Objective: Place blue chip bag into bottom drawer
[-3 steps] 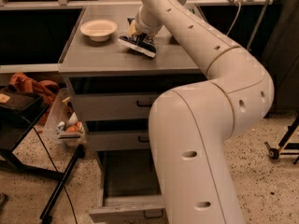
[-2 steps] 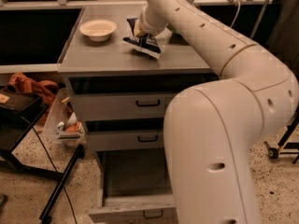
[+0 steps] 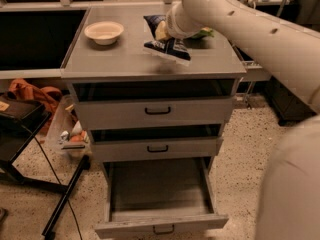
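Observation:
The blue chip bag [image 3: 166, 47] is dark blue with white print. It hangs tilted from my gripper [image 3: 162, 32], a little above the grey cabinet top [image 3: 120, 59], right of centre. The gripper is shut on the bag's upper part, and my white wrist covers most of it. The bottom drawer [image 3: 160, 228] is pulled out, and its grey inside shows with nothing in it. The two shallower drawers [image 3: 157, 111] above it stand slightly ajar.
A white bowl [image 3: 104, 32] sits on the cabinet top at the back left. A green snack bag [image 3: 204, 33] peeks out behind my arm. My white arm fills the right side. A black stand [image 3: 20, 129] and clutter are on the floor at left.
The blue chip bag was lying on the cabinet top under the gripper. It is now lifted off the top and carried a little toward the front edge.

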`<state>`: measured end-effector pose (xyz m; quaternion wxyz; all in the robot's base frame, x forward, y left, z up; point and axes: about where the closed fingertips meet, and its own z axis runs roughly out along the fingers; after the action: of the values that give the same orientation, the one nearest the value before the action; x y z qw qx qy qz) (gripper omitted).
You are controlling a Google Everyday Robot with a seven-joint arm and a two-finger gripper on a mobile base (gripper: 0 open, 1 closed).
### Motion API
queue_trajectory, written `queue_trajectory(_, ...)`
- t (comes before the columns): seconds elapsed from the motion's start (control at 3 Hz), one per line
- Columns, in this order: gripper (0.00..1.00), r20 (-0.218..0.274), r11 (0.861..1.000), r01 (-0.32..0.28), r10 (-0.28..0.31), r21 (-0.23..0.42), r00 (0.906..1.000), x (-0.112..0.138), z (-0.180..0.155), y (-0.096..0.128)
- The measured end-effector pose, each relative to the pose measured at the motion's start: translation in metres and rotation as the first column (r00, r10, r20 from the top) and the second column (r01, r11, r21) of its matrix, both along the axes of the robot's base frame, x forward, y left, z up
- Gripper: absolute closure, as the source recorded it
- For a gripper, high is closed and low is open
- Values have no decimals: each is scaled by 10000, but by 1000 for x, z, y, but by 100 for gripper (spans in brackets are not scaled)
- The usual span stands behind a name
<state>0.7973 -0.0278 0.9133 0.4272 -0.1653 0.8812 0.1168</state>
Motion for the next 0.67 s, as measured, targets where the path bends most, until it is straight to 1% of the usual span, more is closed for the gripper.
queue_trajectory(0.33,100,-299,9983,-485,475,-338,9984,-54,3,-22)
queue_trajectory(0.67,100,-1259,9909,-1140,1043,-719,9865,-101,-11,-36)
